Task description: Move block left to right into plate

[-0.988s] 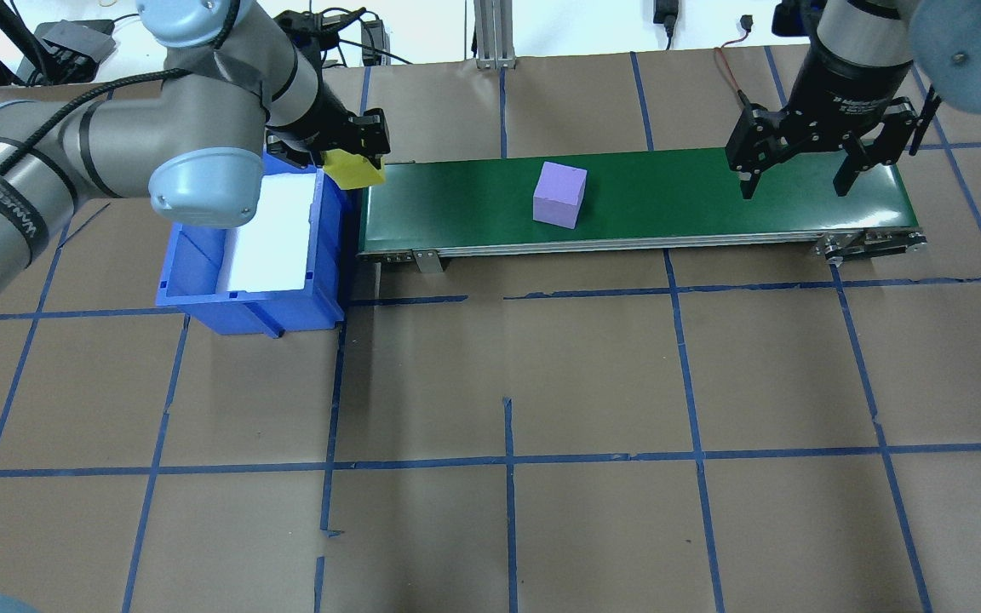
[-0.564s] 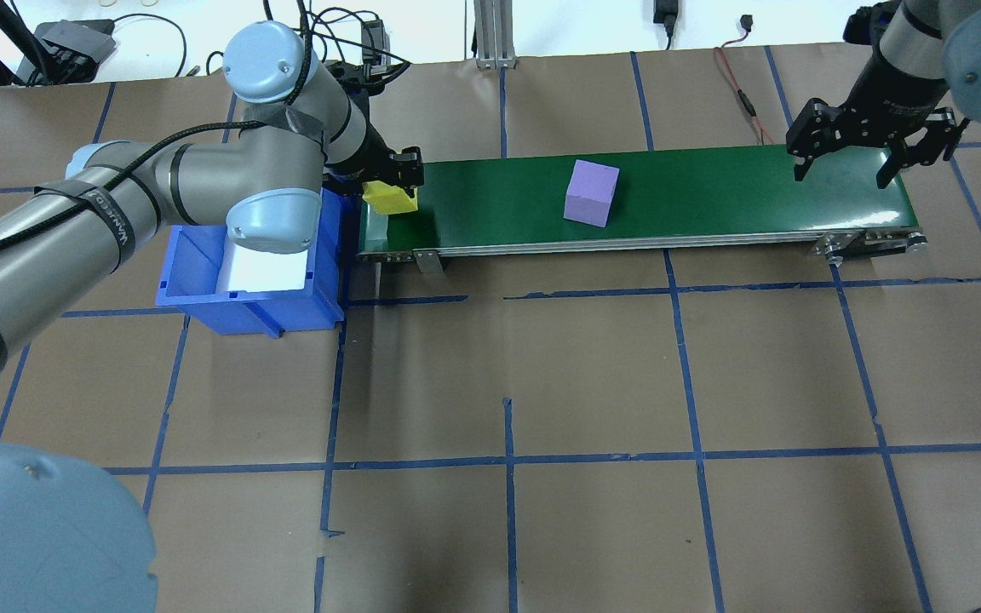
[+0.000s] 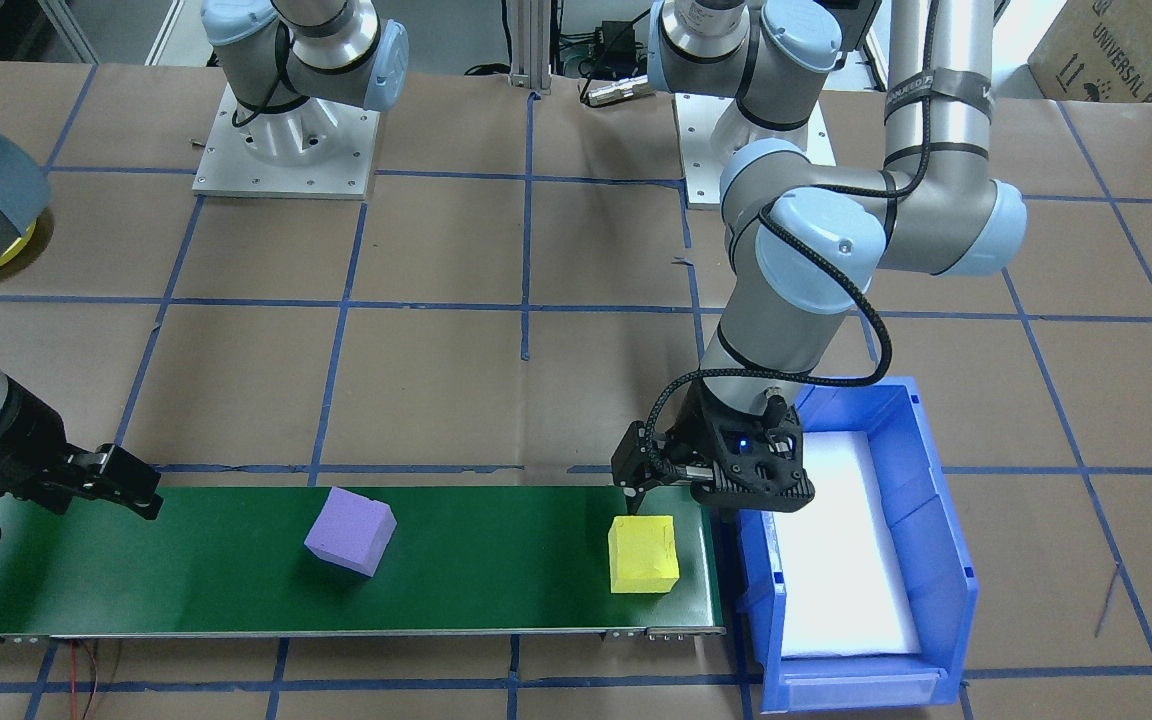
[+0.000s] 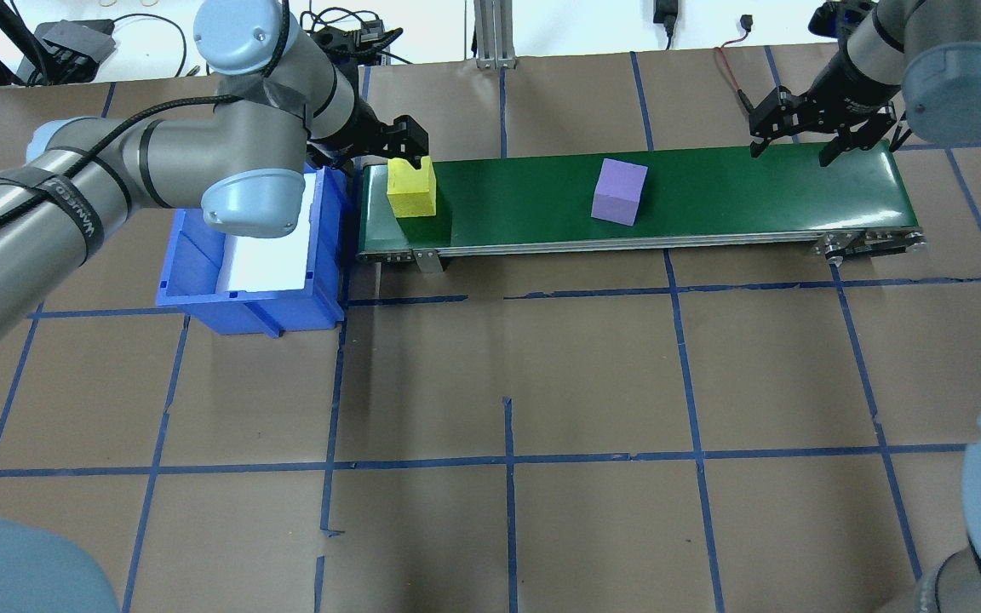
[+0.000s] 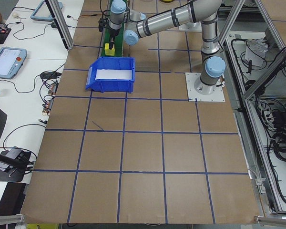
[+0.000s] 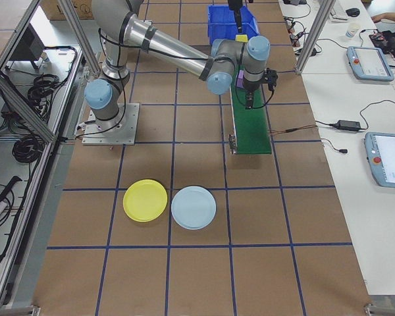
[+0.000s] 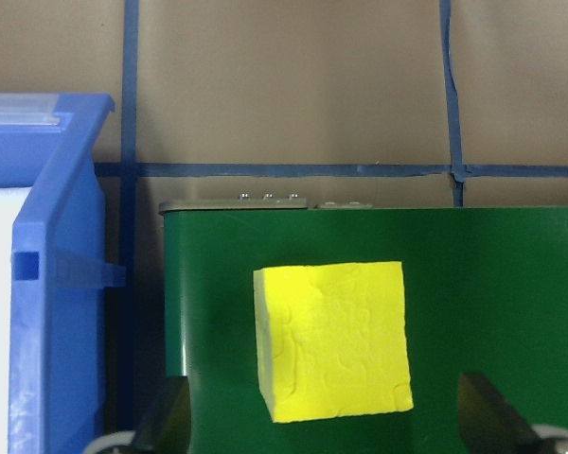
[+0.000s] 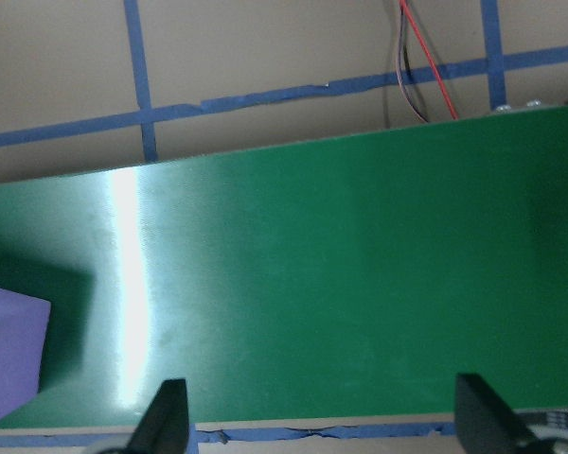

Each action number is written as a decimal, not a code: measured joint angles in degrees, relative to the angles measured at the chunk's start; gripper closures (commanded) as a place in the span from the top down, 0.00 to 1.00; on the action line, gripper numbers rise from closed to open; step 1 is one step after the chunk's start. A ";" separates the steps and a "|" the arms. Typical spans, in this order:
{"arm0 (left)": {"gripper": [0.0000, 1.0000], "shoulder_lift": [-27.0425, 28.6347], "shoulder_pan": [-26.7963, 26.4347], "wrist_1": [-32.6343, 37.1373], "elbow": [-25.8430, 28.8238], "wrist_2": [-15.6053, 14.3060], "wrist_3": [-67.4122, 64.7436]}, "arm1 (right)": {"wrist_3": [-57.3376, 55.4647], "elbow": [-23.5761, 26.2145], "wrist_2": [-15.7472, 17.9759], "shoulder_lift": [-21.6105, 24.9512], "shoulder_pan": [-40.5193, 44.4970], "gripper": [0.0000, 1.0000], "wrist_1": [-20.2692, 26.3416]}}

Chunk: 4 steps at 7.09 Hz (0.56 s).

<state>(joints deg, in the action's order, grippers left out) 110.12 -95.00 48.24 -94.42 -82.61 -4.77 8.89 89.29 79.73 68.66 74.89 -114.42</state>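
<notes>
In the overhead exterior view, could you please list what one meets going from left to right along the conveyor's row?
Blue bin → left gripper → yellow block → purple block → right gripper, all along the green conveyor belt.

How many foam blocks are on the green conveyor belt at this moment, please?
2. The yellow block sits at the belt's end beside the blue bin, just below the open left gripper. The purple block lies past mid-belt. None seems hidden.
</notes>
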 measured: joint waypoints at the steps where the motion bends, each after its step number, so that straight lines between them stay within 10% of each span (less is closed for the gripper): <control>1: 1.00 -2.16 0.43 2.67 0.09 -0.22 1.22 | 0.09 0.09 -1.99 -0.49 0.00 1.00 -0.99; 4: 1.00 -9.46 6.80 14.67 0.01 -0.52 7.64 | -0.27 0.40 -5.18 -1.07 0.01 1.00 -1.87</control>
<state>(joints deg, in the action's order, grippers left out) 100.67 -88.20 62.91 -94.41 -83.13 2.87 8.62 89.68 74.55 67.59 74.90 -116.29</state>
